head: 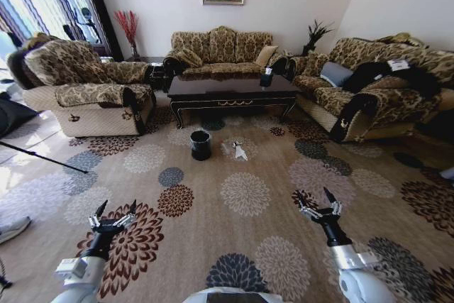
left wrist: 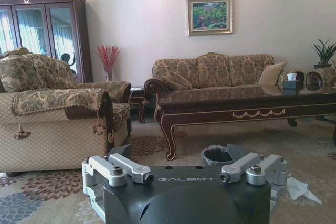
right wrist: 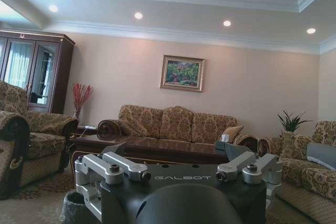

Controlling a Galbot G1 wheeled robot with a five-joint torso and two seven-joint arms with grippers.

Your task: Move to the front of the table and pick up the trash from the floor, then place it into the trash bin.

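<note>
The dark table (head: 230,90) stands far ahead in front of the sofa. On the patterned floor (head: 245,193) before it sits the small black trash bin (head: 201,145), and a crumpled white piece of trash (head: 239,150) lies just to its right. My left gripper (head: 113,212) and right gripper (head: 317,204) hover low over the carpet, well short of both, each open with nothing held. In the left wrist view, past the open left gripper (left wrist: 186,178), are the bin (left wrist: 220,156), the trash (left wrist: 302,188) and the table (left wrist: 236,108). From behind the open right gripper (right wrist: 184,176), the right wrist view catches the bin (right wrist: 73,211).
An armchair (head: 89,94) stands at the left, a sofa (head: 220,51) behind the table and another sofa (head: 369,90) at the right. A black tissue box (head: 266,76) sits on the table. A dark tripod leg (head: 42,157) and a shoe (head: 13,228) lie at the left. Open carpet stretches ahead.
</note>
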